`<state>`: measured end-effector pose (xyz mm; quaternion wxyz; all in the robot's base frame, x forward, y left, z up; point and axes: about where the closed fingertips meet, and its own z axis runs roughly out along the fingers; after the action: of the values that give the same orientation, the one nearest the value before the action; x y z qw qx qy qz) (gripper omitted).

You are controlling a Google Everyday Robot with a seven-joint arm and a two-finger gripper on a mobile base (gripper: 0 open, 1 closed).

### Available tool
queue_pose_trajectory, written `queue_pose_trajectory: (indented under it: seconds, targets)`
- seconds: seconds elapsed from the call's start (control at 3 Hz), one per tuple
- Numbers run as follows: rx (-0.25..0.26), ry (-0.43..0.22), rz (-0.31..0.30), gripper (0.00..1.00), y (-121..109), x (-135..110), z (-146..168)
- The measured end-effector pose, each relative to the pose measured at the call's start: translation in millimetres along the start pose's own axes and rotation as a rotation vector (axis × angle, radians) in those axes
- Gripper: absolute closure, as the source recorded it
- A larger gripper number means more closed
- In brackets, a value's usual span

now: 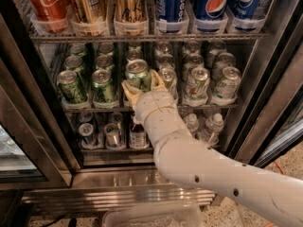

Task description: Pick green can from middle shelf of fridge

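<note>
While stainless steel glass-door fridge [94,186] stands open, dark green soda cans [72,85] fill left lanes of thin wire middle shelf [208,107]; at shelf front edge, centre, cream two-finger gripper [141,83] clamps one dark green can [138,72]; white-green cans [196,84] right.

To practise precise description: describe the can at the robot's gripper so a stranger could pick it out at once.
Find the fridge, then its middle shelf, the rack below the Pepsi cans. In the front row, take the third from the left: a green can with a silver top. Alone among its neighbours, it has the gripper right at it.
</note>
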<state>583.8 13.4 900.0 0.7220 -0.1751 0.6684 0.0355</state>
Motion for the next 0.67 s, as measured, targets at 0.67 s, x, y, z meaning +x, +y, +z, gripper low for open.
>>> queue_pose_trajectory:
  seconds: [0.67]
  targets:
    - [-0.03,0.12,-0.044,1.0,-19,21,-54]
